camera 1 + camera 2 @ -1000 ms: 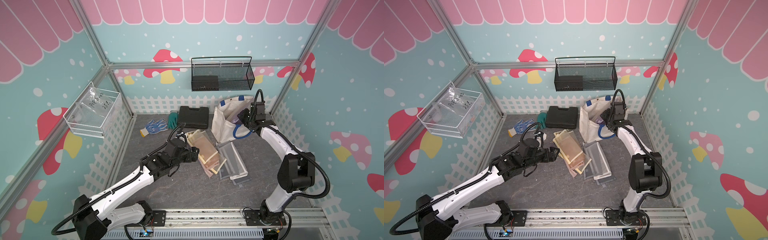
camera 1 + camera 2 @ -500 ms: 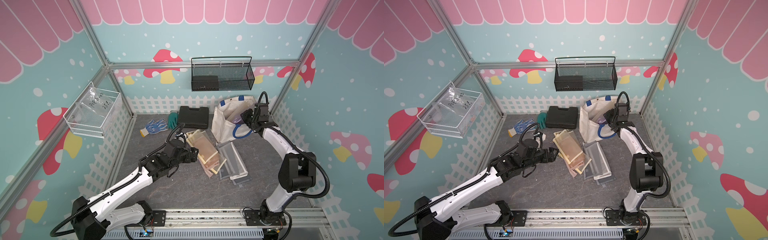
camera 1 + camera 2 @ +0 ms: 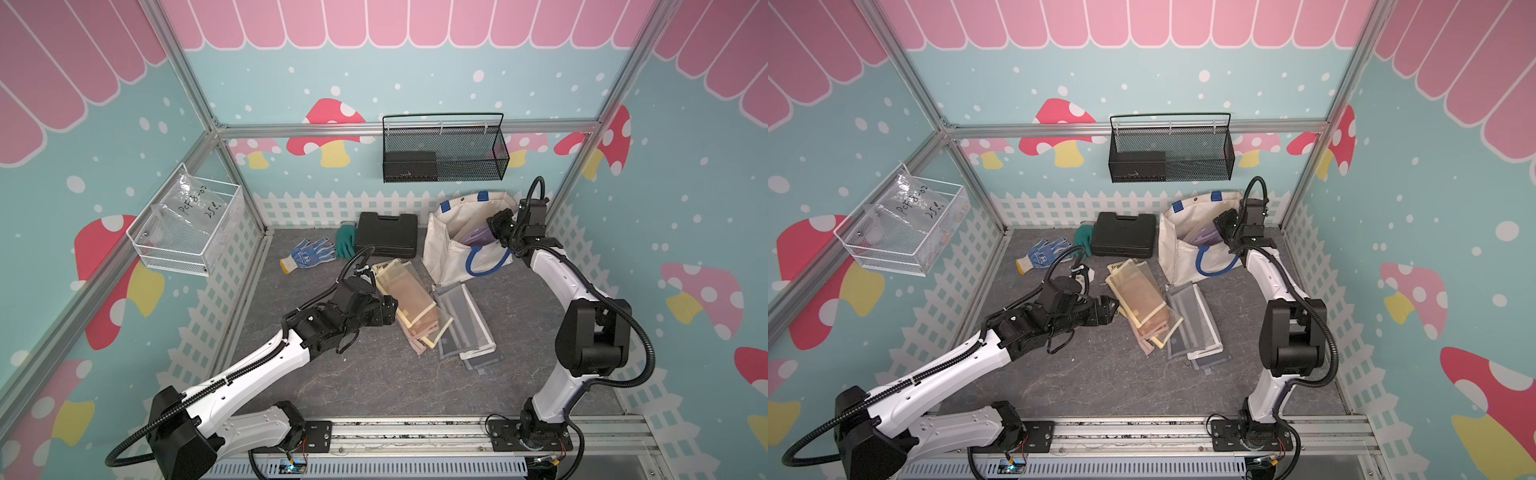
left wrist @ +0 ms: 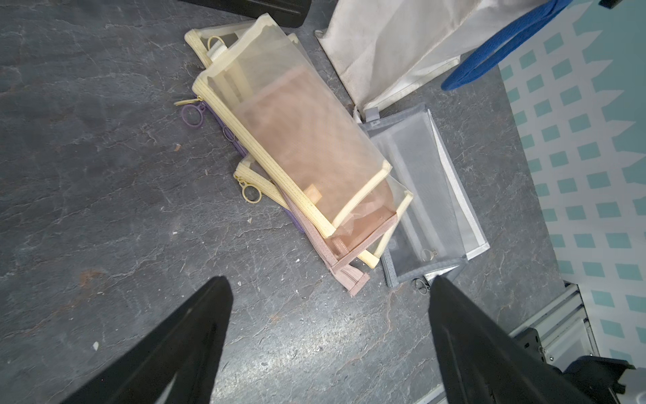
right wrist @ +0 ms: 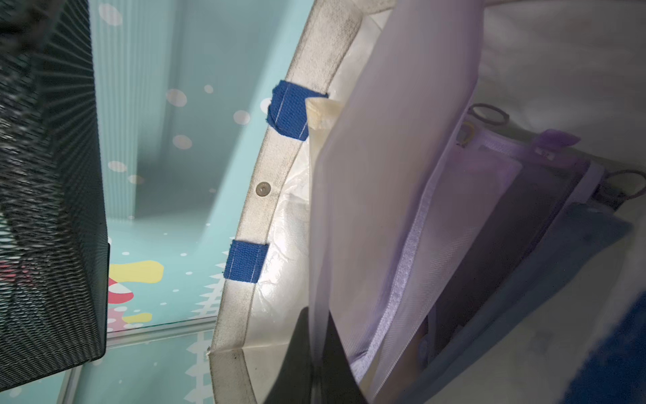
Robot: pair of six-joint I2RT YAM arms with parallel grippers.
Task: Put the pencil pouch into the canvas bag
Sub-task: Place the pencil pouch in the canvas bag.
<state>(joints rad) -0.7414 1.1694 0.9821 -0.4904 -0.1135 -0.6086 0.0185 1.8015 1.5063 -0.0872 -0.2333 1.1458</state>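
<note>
Right wrist view: right pincer (image 5: 316,335) pinches the pouch (image 5: 384,210), its long axis pointing down into the bag (image 5: 244,210); left wrist view alone shows left pincer (image 4: 328,283) spread wide.

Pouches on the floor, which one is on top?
The yellow-edged pouch with its whole face showing; a pink pouch and another yellow pouch lie under it, grey pouches beside.

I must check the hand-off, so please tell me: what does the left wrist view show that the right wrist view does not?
Only the left wrist view: the pile of mesh pouches lying before the open left gripper. Only the right wrist view: the right gripper pinching the pencil pouch in the mouth of the canvas bag, and the black wire basket. Both: the canvas bag itself.
</note>
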